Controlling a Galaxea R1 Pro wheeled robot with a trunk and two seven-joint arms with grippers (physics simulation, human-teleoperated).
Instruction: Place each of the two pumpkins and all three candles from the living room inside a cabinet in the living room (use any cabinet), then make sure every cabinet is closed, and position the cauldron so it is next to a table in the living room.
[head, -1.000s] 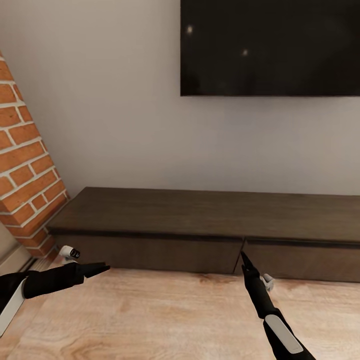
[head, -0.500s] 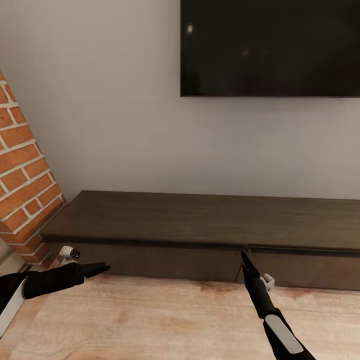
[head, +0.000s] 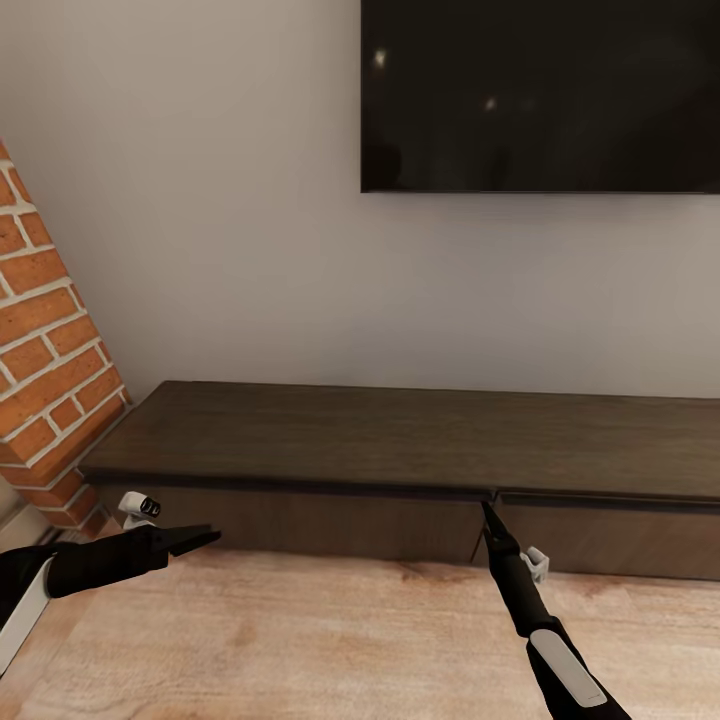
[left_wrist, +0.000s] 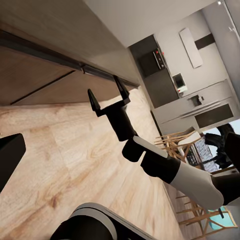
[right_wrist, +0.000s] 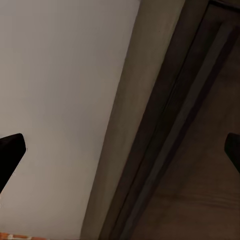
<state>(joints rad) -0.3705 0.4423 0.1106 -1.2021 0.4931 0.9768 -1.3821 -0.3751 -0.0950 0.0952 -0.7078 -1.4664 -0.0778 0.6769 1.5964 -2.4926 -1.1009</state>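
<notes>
— Two end effectors on record. State of each?

— Right end effector (left_wrist: 106, 95): the left wrist view shows its two fingers spread apart, nothing between them. It sits just in front of the cabinet (head: 400, 455), near the seam between the two drawer fronts. Left end effector (head: 195, 541): empty as far as the head view shows; how far it is parted I cannot tell. It hangs over the wood floor (head: 300, 640), before the cabinet's left drawer front.

— And the cabinet?

— Both visible drawer fronts flush, top bare. It stands against the pale wall, below the dark television (head: 540, 95), with the brick column (head: 50, 370) beside its left end.
</notes>
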